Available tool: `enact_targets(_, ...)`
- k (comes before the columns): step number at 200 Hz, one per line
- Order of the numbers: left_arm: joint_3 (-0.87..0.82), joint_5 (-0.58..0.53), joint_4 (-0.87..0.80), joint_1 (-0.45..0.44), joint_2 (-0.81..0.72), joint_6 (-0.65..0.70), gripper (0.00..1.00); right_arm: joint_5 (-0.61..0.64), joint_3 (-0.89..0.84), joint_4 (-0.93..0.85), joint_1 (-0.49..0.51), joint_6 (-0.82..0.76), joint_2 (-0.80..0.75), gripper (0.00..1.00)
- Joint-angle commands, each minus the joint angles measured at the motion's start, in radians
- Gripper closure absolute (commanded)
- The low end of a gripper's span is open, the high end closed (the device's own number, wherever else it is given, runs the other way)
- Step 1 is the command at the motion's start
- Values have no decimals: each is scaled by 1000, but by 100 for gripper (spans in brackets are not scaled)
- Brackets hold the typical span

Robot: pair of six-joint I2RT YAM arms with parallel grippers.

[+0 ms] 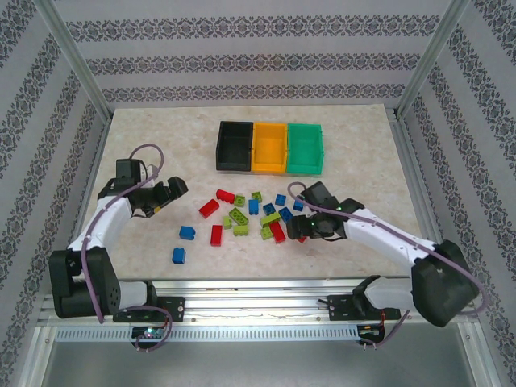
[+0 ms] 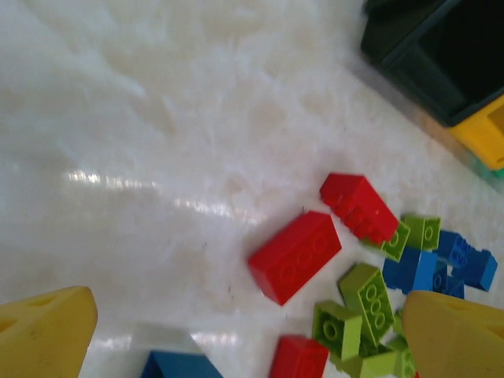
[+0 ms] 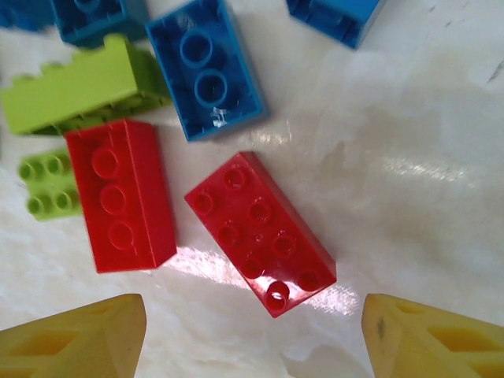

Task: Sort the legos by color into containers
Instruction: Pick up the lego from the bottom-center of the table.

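Your right pincer [image 3: 253, 340] stands wide and empty. The red lego [image 3: 260, 232] lies studs-up just ahead, between its fingertips, long axis slanting far-left to near-right. Your left pincer [image 2: 248, 337] gapes wide too.

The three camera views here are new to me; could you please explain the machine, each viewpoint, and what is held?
The machine is a left arm and a right arm bolted at the near edge of a table. The overhead view looks down from behind them; the other two come from a camera on each wrist. Red, blue and lime legos lie scattered before a black bin, an orange bin and a green bin. The left arm's fingers stand open, holding nothing. The right arm's fingers sit either side of a red brick, not touching it.
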Motion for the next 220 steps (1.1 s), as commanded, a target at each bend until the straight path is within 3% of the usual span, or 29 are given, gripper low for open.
enact_targets(1, 61, 17, -176, 13, 10, 68, 1, 108, 52, -96, 38, -36, 78, 28)
enact_targets(48, 23, -24, -184, 17, -5, 97, 1, 150, 147, -137, 76, -89, 237, 30)
enact_targets(73, 36, -107, -213, 16, -20, 129, 1, 129, 165, -102, 75, -111, 282, 34)
enact_targets(135, 35, -137, -218, 17, -29, 130, 1, 79, 146, -57, 76, -101, 305, 67)
enact_targets(166, 39, -144, -216, 17, -24, 131, 1, 86, 144, -89, 67, -114, 206, 69)
enact_targets(194, 46, -147, -215, 17, -9, 133, 1, 30, 181, -86, -17, -117, 84, 69)
enact_targets(220, 57, -135, -206, 16, 10, 121, 1, -63, 256, 21, -192, -107, 81, 72)
